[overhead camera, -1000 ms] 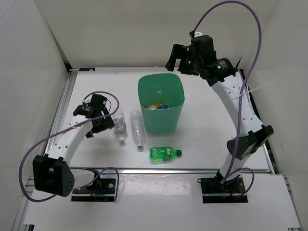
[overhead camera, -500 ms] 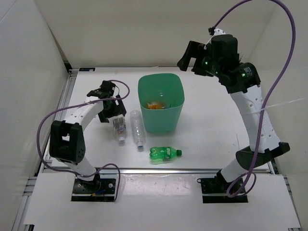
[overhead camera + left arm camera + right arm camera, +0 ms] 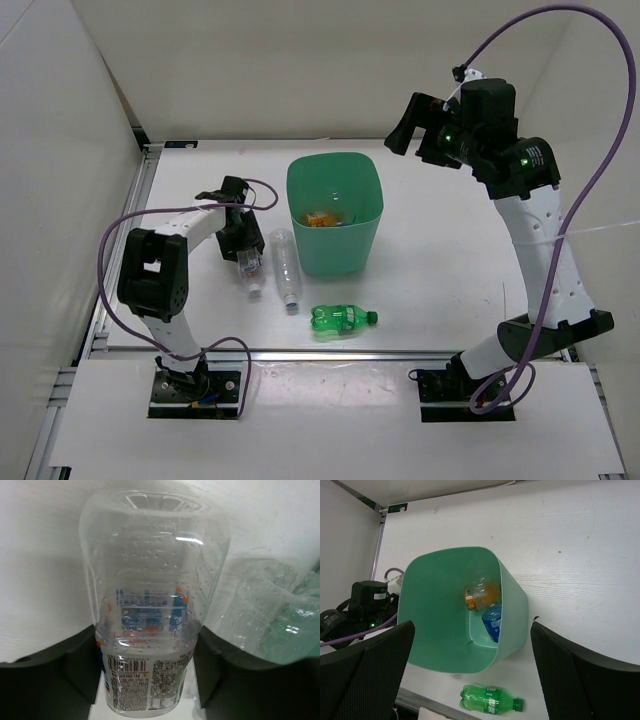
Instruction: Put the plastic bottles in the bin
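A clear bottle (image 3: 250, 268) with a white cap lies on the table left of the mint-green bin (image 3: 372, 215). My left gripper (image 3: 240, 240) is shut on its base end; in the left wrist view the bottle (image 3: 150, 605) fills the gap and both dark fingers (image 3: 75, 672) touch its sides. A second clear bottle (image 3: 286, 265) lies right beside it. The green soda bottle (image 3: 342, 319) lies in front of the bin. Inside the bin (image 3: 440, 610) rest an orange bottle (image 3: 480, 596) and a blue-labelled one (image 3: 492, 622). My right gripper (image 3: 412, 128) hangs open high to the right of the bin, holding nothing.
The second clear bottle (image 3: 265, 615) nearly touches the held one, with the green bin wall (image 3: 312, 587) just past it. A metal rail (image 3: 330, 353) runs along the table's near edge. White walls enclose the table on the left, back and right.
My left gripper slid right along the clear bottle toward the bin and closed on it. My right arm swung right and rose, still open.
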You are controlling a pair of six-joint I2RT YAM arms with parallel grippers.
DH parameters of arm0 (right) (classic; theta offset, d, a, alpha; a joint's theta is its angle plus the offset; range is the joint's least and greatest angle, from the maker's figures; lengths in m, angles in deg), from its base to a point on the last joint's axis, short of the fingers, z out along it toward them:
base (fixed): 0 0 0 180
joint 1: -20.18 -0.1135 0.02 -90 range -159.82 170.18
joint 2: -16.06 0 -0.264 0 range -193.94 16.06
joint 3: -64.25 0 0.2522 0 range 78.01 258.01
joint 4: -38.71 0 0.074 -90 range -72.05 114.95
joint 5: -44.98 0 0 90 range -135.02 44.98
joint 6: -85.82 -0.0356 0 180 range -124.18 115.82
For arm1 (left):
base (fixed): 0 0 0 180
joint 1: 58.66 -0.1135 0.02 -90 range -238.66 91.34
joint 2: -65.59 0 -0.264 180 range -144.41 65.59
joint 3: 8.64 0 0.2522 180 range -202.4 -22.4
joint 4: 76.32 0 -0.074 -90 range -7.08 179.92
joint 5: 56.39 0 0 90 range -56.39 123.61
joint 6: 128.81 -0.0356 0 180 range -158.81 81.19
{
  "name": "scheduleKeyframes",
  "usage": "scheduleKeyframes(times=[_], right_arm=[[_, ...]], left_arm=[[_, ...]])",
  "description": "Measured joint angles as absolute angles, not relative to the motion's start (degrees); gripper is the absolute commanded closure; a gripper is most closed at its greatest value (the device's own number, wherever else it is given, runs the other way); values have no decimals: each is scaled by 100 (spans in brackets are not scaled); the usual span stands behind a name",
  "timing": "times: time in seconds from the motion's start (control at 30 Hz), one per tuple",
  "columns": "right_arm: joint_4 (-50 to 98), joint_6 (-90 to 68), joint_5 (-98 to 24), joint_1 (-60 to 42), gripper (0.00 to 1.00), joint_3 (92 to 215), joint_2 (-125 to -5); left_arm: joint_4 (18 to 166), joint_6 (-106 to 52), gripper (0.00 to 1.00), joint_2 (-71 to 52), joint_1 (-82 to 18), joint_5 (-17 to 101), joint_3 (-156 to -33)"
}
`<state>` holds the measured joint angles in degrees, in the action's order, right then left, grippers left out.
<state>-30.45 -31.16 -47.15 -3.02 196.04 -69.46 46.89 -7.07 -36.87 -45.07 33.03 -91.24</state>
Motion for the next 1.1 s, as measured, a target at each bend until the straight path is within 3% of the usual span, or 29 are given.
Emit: scheduleKeyframes(times=[0.13, 0.27, 0.57, 0.77, 0.93, 1.03, 1.1], right_arm=[[-3065, -3123, -4591, -228, 0, 19539, -6939], [-3065, -3182, -4512, -171, 0, 19443, -6937], [-3065, -3348, -4350, 48, 0, 19377, -6941], [-3065, -3433, -4294, 225, 0, 19213, -6941], [-3069, -3518, -4200, 408, 0, 19100, -6930], [-3065, -3529, -4178, 528, 0, 19012, -6869], [-3082, -3529, -4173, 590, 0, 18938, -6797]], left_arm=[[4641, -641, 50, -3647, -4544, 3297, -9211], [4309, -462, 51, -3365, -4634, 3207, -9865], [4143, -18, 55, -2530, -4715, 3067, -12789], [4499, 37, 47, -2506, -4291, 3506, -14046], [4757, -195, 38, -3269, -3106, 3699, -14824], [4750, -344, 0, -3715, -2586, 3751, -14872], [4729, -425, 0, -3877, -2405, 3727, -14752]])
